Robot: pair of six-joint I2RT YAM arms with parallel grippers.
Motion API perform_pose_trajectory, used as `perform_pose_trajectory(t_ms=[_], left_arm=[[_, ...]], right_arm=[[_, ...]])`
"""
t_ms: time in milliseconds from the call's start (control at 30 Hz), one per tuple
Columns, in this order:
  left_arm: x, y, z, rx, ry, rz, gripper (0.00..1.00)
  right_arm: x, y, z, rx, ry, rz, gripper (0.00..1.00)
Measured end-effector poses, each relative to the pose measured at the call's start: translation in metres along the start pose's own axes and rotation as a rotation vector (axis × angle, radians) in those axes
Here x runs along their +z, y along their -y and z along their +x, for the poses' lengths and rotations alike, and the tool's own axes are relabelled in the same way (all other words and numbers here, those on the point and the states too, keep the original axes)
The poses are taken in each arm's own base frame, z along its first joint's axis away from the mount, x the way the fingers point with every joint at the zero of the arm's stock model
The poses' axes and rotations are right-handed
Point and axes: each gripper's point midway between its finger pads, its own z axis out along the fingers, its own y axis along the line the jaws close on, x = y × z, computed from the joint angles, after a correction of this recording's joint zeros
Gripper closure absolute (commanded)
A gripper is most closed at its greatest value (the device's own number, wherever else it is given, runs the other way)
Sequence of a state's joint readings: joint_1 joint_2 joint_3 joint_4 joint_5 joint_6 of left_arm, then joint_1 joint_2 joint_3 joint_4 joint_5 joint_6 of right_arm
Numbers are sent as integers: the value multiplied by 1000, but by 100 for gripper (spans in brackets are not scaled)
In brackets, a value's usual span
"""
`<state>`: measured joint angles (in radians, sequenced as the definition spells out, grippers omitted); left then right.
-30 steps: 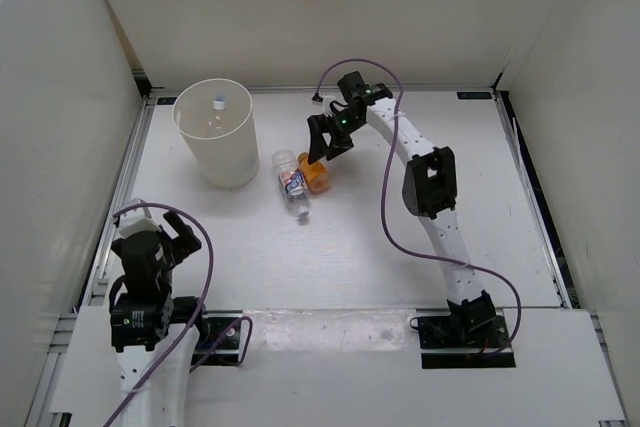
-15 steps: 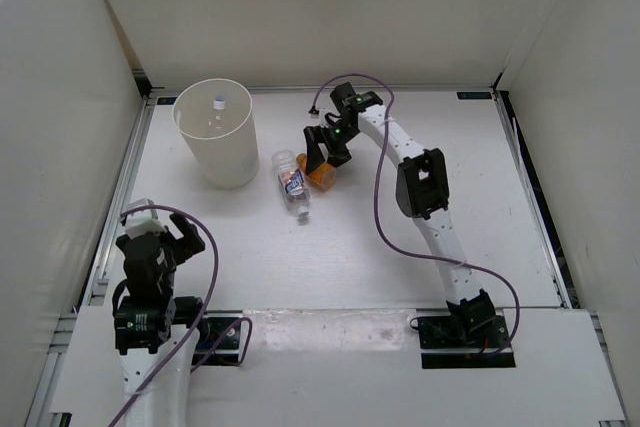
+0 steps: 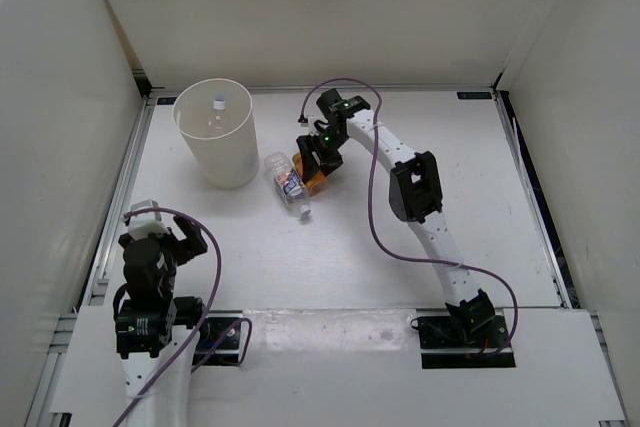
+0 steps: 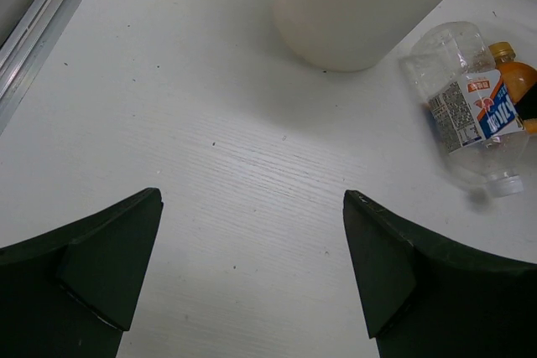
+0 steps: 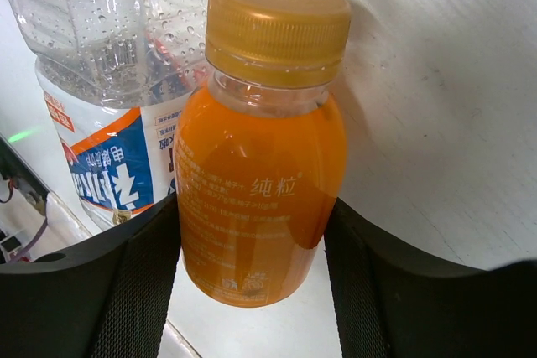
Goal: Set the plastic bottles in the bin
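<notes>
From above, the right pincer (image 3: 312,165) has dropped from just over the orange bottle (image 3: 319,183) to sit on it, and its jaws have narrowed from wide to a grip. The clear bottle (image 3: 287,183), lying touching the orange one at its 9 o'clock, has been nudged so its base swings toward 11 o'clock. This looks like the start of the second pickup: a third bottle (image 3: 218,104) shows inside the bin (image 3: 213,152), so two remain on the bench (image 3: 330,257). The bin stands at 10 o'clock from the pair, near but apart. The right arm reaches long from its base at 5 o'clock, elbow raised, wrist bent down and pointing toward 8 o'clock. The left arm stays folded close over its base at 7 o'clock, its left pincer (image 3: 165,232) no lower than a second ago and spread wide on nothing

The left wrist view confirms this: its two dark fingers stand far apart over bare bench, with the bin wall (image 4: 361,6) at 12 o'clock and the clear bottle (image 4: 466,106) and orange bottle (image 4: 513,73) at 2 o'clock

The right wrist view shows both fingers (image 5: 138,282) pressed against the orange bottle's sides below its shoulder, cap pointing to 12 o'clock, the clear bottle (image 5: 109,64) crowding in at 10 o'clock. Lifting may drag that neighbour along
</notes>
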<state>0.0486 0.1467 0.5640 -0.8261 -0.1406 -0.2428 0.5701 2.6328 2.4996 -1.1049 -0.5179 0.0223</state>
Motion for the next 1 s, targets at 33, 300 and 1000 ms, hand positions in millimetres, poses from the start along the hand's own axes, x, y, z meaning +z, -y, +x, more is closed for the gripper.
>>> perform_pose_trajectory(t_ms=[33,300,1000], left_arm=[[0,0,0,0,0,1,1],[0,1,0,2,0,4,1],[3,0,2,2,-5,2,1]], right_arm=[[0,0,0,0,0,0,76],[-8,10,0,40,9,17,100],[-275,-181,-162,-504,1001,-90,100]])
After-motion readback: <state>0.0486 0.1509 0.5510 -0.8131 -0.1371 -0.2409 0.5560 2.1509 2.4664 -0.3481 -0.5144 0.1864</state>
